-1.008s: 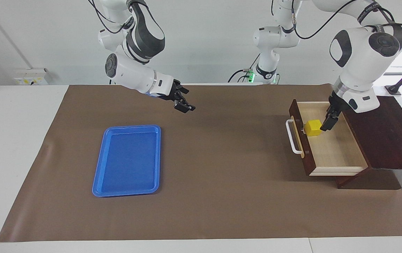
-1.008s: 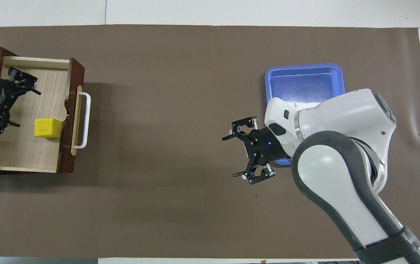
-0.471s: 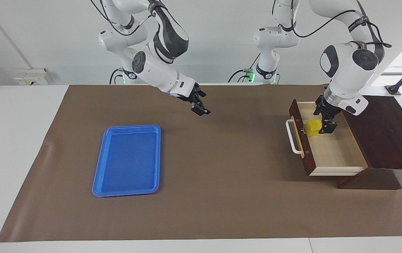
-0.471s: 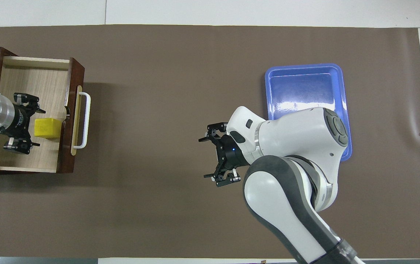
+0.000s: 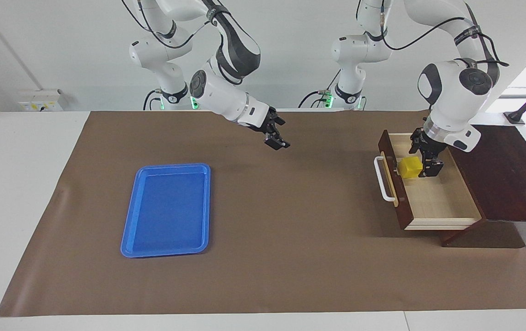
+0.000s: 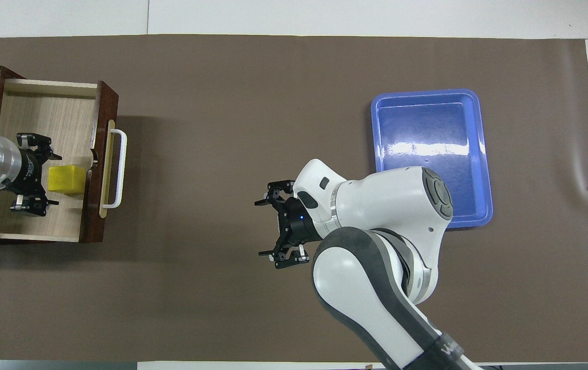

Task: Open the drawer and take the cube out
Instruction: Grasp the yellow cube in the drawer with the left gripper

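The drawer (image 5: pixel 437 200) stands pulled open at the left arm's end of the table, with its white bar handle (image 5: pixel 383 179) toward the middle. It also shows in the overhead view (image 6: pixel 42 113). The yellow cube (image 5: pixel 408 167) lies inside, just inside the drawer front, and shows in the overhead view (image 6: pixel 68 179). My left gripper (image 5: pixel 424 156) is low in the drawer, open, on the cube's cabinet side. In the overhead view the left gripper (image 6: pixel 52 179) has its fingers spread wider than the cube, their tips level with its edge. My right gripper (image 5: pixel 277 136) hangs open and empty over the mat's middle, also seen in the overhead view (image 6: pixel 265 227).
A flat blue tray (image 5: pixel 166 209) lies empty on the brown mat toward the right arm's end and shows in the overhead view (image 6: pixel 430 154). The dark wooden cabinet (image 5: pixel 506 174) holding the drawer stands at the table's edge. The right arm's white body partly overhangs the tray in the overhead view.
My left gripper has come down beside the cube and its fingers are still wide open. My right arm has swung toward the middle of the mat, away from the tray.
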`<action>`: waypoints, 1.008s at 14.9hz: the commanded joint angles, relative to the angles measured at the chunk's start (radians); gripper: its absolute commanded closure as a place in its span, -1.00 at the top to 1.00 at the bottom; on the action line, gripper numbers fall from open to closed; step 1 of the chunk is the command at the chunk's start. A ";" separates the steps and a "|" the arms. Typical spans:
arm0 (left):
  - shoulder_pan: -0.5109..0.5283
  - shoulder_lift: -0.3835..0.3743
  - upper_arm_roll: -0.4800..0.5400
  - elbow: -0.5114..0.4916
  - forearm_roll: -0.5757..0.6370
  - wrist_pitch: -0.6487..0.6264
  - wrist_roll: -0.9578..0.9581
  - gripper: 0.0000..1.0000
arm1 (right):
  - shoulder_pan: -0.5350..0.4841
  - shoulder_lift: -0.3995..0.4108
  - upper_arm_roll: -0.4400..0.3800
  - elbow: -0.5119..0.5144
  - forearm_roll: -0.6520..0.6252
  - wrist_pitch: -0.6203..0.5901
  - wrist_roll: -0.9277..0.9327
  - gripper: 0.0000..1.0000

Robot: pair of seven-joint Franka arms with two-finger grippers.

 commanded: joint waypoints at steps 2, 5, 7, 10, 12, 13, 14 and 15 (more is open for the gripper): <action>0.009 -0.017 -0.007 -0.028 -0.001 0.058 -0.063 -0.80 | 0.003 0.065 -0.002 0.079 0.024 0.002 0.003 1.00; 0.007 0.023 -0.007 0.093 -0.001 -0.038 -0.056 -1.00 | 0.003 0.066 -0.002 0.085 0.016 0.008 0.000 1.00; 0.001 0.066 -0.007 0.252 -0.001 -0.188 -0.056 -1.00 | 0.003 0.068 -0.002 0.085 0.014 0.008 -0.006 1.00; -0.049 0.092 -0.010 0.418 -0.007 -0.369 -0.072 -1.00 | 0.002 0.068 -0.002 0.089 0.014 0.007 -0.018 1.00; -0.124 0.088 -0.013 0.415 -0.008 -0.380 -0.178 -1.00 | 0.002 0.074 -0.002 0.102 0.014 0.010 -0.029 1.00; -0.159 0.085 -0.014 0.409 -0.010 -0.374 -0.228 -1.00 | 0.003 0.074 -0.002 0.106 0.011 0.011 -0.031 1.00; -0.207 0.078 -0.016 0.391 -0.014 -0.364 -0.282 -1.00 | 0.003 0.075 -0.002 0.109 0.011 0.011 -0.037 1.00; -0.254 0.068 -0.016 0.357 -0.020 -0.332 -0.348 -1.00 | 0.003 0.075 -0.002 0.112 0.005 0.013 -0.046 1.00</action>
